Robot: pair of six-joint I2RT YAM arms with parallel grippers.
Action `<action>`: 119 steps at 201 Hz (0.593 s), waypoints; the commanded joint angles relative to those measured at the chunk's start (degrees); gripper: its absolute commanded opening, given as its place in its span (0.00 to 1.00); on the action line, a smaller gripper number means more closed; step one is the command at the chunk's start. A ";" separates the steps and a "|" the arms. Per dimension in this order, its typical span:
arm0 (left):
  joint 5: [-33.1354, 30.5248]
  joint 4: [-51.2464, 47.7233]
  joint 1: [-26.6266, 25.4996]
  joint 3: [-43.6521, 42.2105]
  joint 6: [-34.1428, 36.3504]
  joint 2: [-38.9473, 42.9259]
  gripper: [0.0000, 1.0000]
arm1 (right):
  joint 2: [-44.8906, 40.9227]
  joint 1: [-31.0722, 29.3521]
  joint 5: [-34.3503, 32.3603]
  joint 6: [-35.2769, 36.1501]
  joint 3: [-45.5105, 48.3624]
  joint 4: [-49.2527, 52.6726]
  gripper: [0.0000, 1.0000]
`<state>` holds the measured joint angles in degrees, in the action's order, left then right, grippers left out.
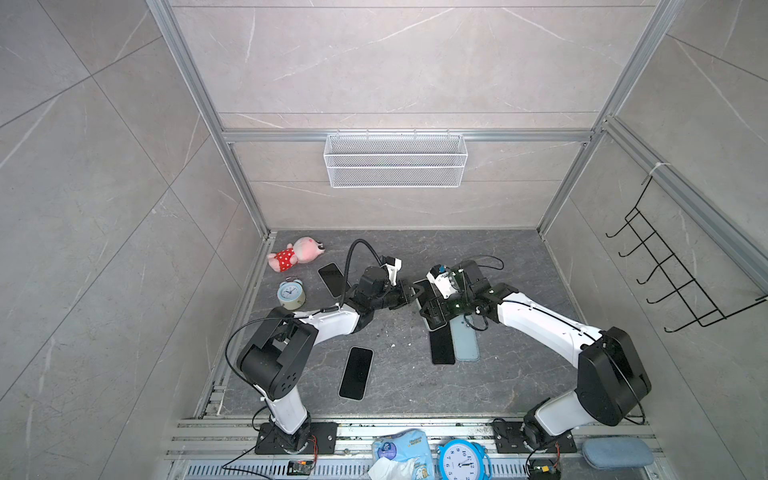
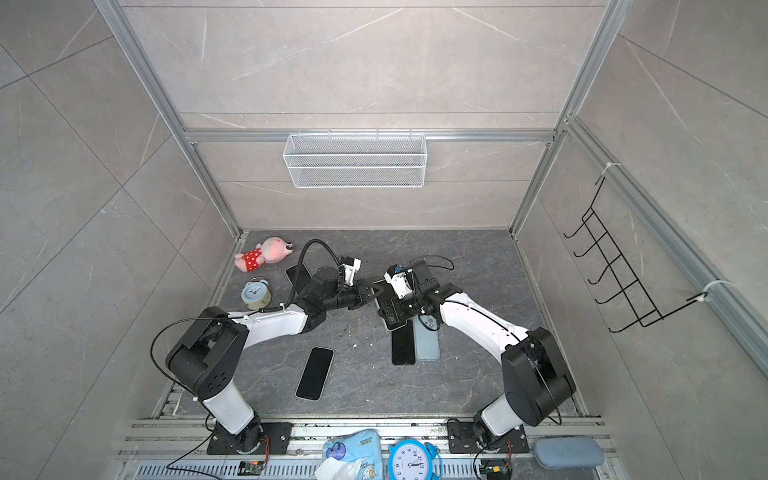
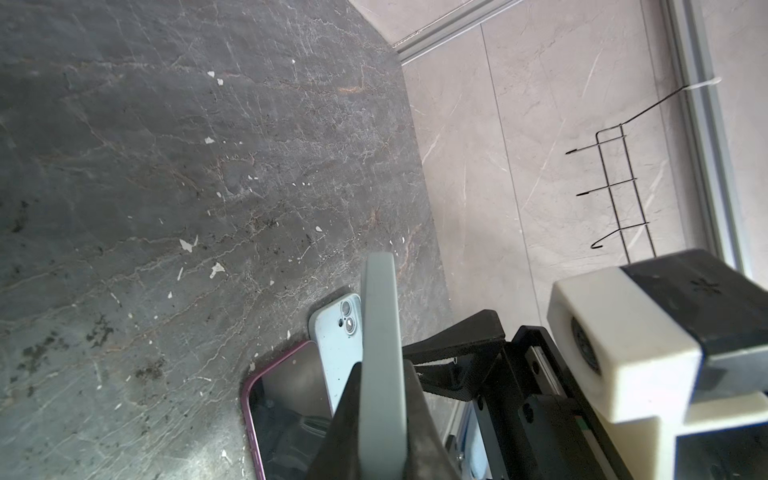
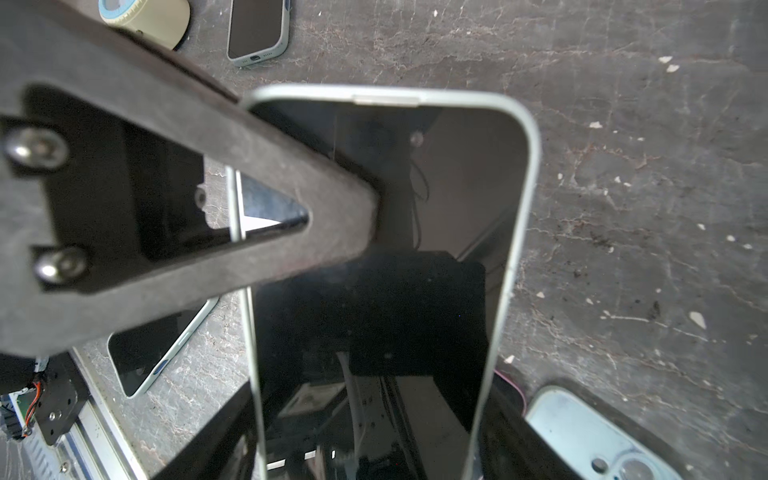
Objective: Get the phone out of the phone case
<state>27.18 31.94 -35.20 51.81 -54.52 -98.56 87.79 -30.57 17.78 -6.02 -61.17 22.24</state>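
In a top view, mid-frame, the left claw [image 1: 411, 291] and right claw [image 1: 432, 312] are meeting above the surface [image 1: 407, 386]. Left wrist view: the left claw is pinching the phone case [image 3: 380, 324] edge tight. Right wrist view, centre: the phone [image 4: 436, 187] is sitting cased, the right claw gripping its sides.

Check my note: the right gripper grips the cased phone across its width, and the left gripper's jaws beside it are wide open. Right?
No. The left gripper is shut, pinching the cased phone by its edge; the left wrist view shows it clamped there. The right gripper does grip the phone across its width.
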 commanded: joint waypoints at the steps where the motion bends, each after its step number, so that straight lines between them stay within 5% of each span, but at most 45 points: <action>1: -1.74 4.82 1.11 -3.09 -2.47 3.67 0.00 | -5.80 -0.06 -1.96 -6.13 -0.55 -3.27 0.42; 18: -7.51 5.56 1.85 -5.92 -4.70 7.95 0.00 | -11.23 -0.06 -5.96 -15.26 1.48 -3.56 0.61; 51: -26.37 17.46 2.07 -15.60 -15.16 17.40 0.00 | -26.27 -0.06 -10.20 -38.47 11.50 -11.23 0.80; 83: -39.75 27.52 0.44 -21.11 -26.93 22.01 0.00 | -31.93 -0.11 -6.61 -54.31 22.45 -28.83 0.81; 119: -49.51 29.77 -4.26 -23.12 -33.49 25.78 0.00 | -27.20 -0.75 -1.85 -64.40 29.76 -49.92 0.74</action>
<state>-11.22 49.71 -36.62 28.42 -79.96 -77.28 57.87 -30.55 13.08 -58.41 -35.77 -10.41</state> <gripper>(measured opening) 0.117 0.758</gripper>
